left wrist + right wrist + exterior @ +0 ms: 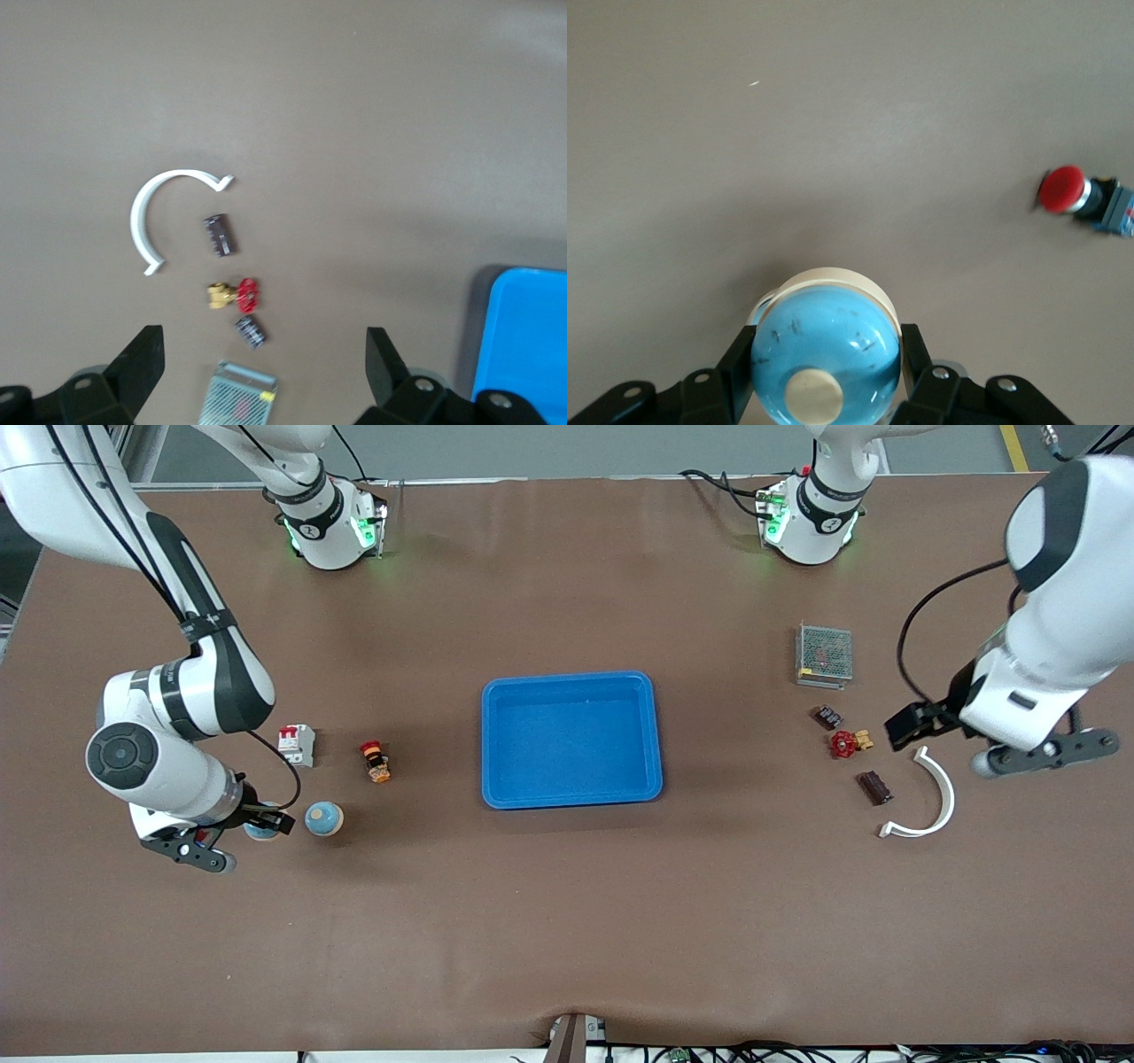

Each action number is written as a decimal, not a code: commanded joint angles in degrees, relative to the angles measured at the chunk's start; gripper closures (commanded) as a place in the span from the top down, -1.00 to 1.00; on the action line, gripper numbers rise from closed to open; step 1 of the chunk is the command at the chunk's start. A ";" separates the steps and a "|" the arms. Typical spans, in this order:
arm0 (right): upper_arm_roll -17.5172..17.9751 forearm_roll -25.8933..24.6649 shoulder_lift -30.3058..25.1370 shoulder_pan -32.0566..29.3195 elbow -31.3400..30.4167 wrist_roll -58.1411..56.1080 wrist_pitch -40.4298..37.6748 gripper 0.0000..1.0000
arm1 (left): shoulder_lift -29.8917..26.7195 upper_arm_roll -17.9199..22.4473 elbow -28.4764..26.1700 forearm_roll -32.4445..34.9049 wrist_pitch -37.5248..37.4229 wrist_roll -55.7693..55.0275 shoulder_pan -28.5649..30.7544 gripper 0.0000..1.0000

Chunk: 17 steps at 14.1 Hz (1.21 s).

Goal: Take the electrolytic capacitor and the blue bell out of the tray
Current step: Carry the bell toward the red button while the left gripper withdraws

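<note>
My right gripper (pixel 257 828) is shut on a blue dome bell with a cream base (pixel 826 354) at the right arm's end of the table; its fingers (pixel 740 367) press both sides. A second blue bell (pixel 323 818) stands beside it. A dark capacitor (pixel 874 787) lies at the left arm's end, also in the left wrist view (pixel 221 235). Another dark one (pixel 827 716) lies farther from the front camera (pixel 251 331). My left gripper (pixel 912 728) hovers open and empty over that end (pixel 263 372). The blue tray (pixel 571 682) sits mid-table.
A mesh-covered metal box (pixel 824 654), a red and brass valve (pixel 848 743) and a white curved clip (pixel 930 802) lie around the capacitors. A white and red breaker (pixel 297 744) and a red push button (pixel 376 761) lie near the bells.
</note>
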 commanded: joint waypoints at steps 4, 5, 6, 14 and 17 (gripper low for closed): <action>1.08 -1.17 -2.22 -10.20 -10.62 -11.72 13.51 -1.00 | -10.84 3.74 -3.60 -4.19 -8.31 3.32 -1.74 1.00; 1.08 -1.25 -2.04 -11.18 -10.89 -13.30 14.31 -1.00 | -11.73 3.74 -3.96 -4.28 -8.49 3.32 -1.74 1.00; 1.08 -1.26 -1.96 -11.80 -11.24 -14.19 14.92 -1.00 | -12.26 3.74 -4.05 -4.28 -8.84 3.67 -1.66 1.00; 0.90 -6.87 1.73 -15.22 -12.47 -14.37 22.65 -1.00 | -12.44 3.30 -3.70 -6.30 -10.07 4.02 -1.48 1.00; 0.73 -7.67 3.49 -15.76 -12.82 -14.29 24.94 -1.00 | -11.92 3.48 -3.00 -5.60 -10.25 3.93 -1.48 1.00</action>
